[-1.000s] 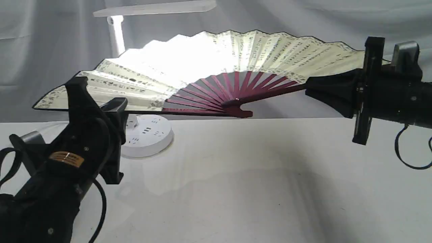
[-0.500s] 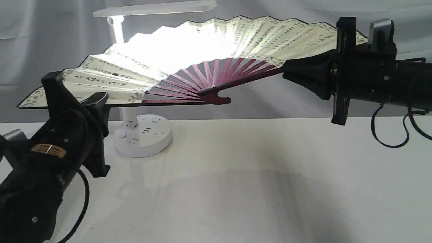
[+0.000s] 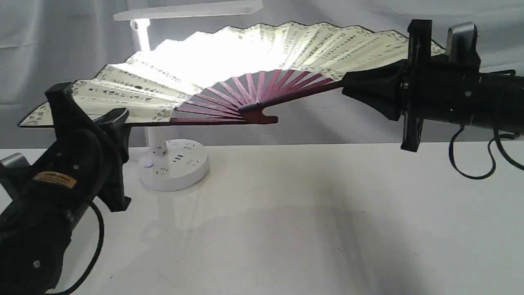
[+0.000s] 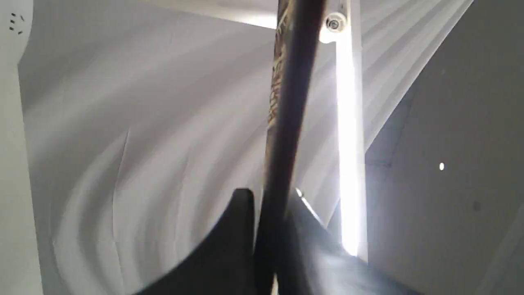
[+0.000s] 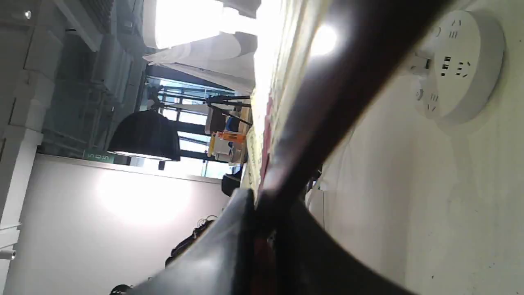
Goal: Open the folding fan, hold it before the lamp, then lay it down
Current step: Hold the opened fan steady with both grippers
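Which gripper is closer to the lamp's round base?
Left. The left gripper holds one end of the fan just above and beside the lamp base; the right gripper holds the other end, much farther off.

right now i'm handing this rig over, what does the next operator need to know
Left gripper: shut on one end guard of the folding fan.
Right gripper: shut on the other guard.
Fan: spread open, held in the air in front of the lit lamp, above the table.
Done: opening, showing before the lamp.
Left: lay it on the table and release.
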